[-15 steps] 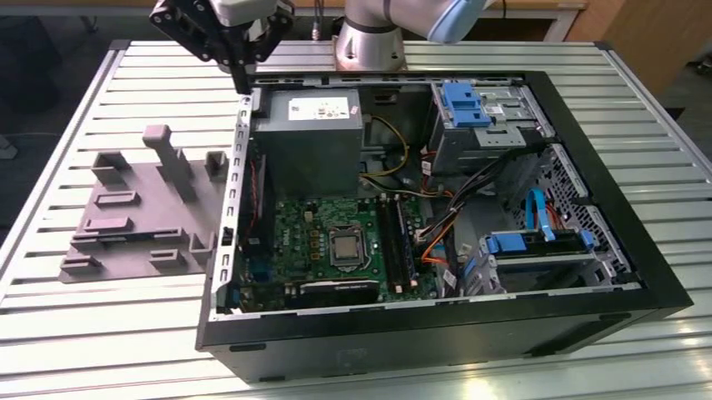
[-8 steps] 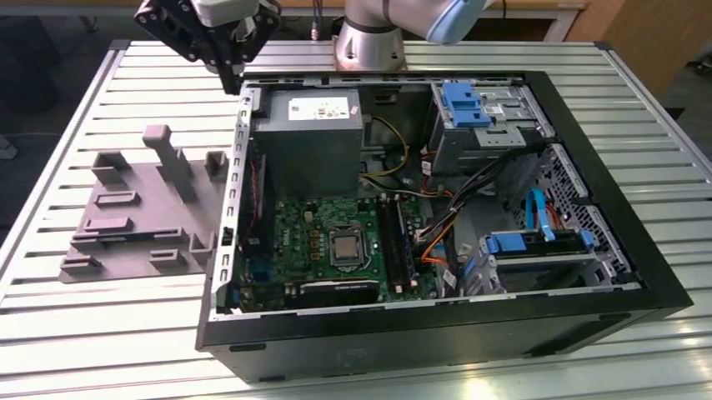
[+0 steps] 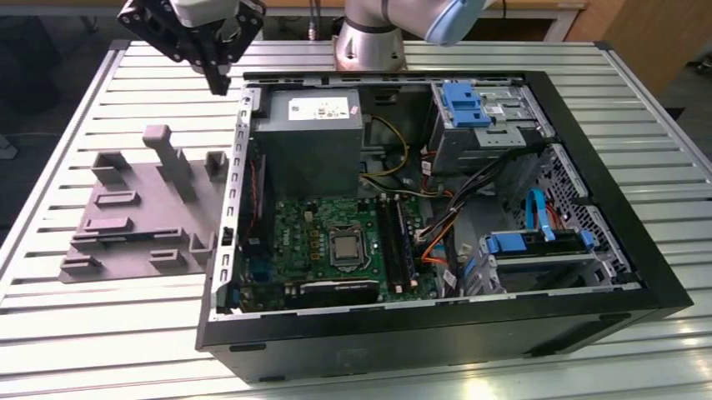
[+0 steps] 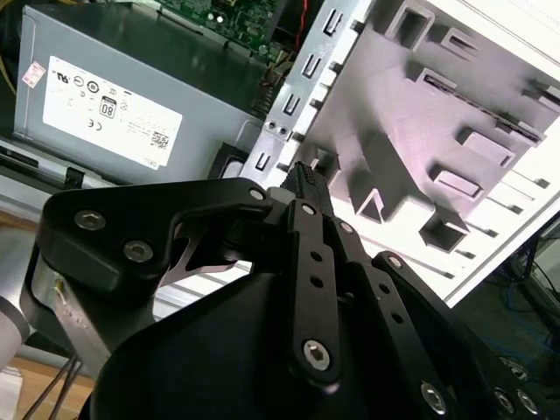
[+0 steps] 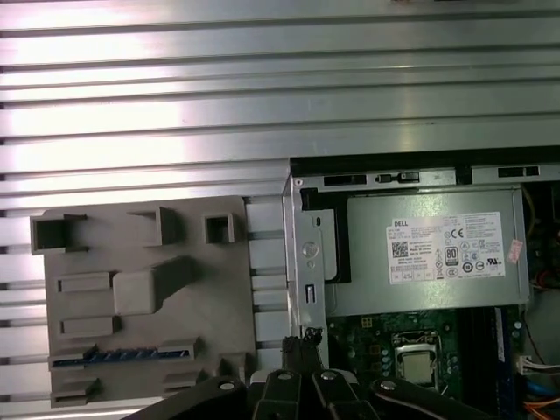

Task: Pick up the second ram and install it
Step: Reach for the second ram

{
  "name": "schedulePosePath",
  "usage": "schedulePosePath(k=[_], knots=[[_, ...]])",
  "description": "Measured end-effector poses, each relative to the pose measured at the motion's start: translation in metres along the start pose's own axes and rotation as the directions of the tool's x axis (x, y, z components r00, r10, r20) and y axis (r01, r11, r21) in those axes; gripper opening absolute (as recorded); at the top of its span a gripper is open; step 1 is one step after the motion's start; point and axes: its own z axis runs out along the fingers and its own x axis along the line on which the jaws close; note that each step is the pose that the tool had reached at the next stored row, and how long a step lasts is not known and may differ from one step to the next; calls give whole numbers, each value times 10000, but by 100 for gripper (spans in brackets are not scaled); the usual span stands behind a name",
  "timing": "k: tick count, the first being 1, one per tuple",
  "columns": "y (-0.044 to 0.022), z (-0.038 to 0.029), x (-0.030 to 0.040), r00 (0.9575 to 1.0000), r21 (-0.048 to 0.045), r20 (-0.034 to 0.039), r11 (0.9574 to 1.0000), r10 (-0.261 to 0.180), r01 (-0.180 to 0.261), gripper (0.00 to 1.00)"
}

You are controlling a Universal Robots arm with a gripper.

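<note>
The second ram [image 5: 118, 355] is a thin dark strip with bluish glints. It lies in a long slot of the grey slotted tray [image 5: 219, 289]. In the exterior view the second ram [image 3: 112, 237] sits toward the tray's [image 3: 139, 250] front left. My gripper [image 3: 220, 83] hangs high over the back of the table, above the gap between the tray and the open computer case [image 3: 445, 333]. Its black fingers meet at the tips in both wrist views, so the gripper [image 4: 302, 175] [image 5: 302, 343] is shut with nothing seen in it. It is well away from the ram.
The case lies open with the grey power-supply box [image 3: 306, 137] at its back left. The green motherboard [image 3: 323, 242] lies in front of it, with long dark memory slots [image 3: 392, 242] beside the processor socket. Blue drive bays and loose cables fill the exterior view's right. The table is ribbed metal.
</note>
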Motion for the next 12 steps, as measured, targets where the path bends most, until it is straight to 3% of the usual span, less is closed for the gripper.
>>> schedulePosePath(k=[12], knots=[[-18,-3,228,10000,-1,1,10000,-1,1,11]])
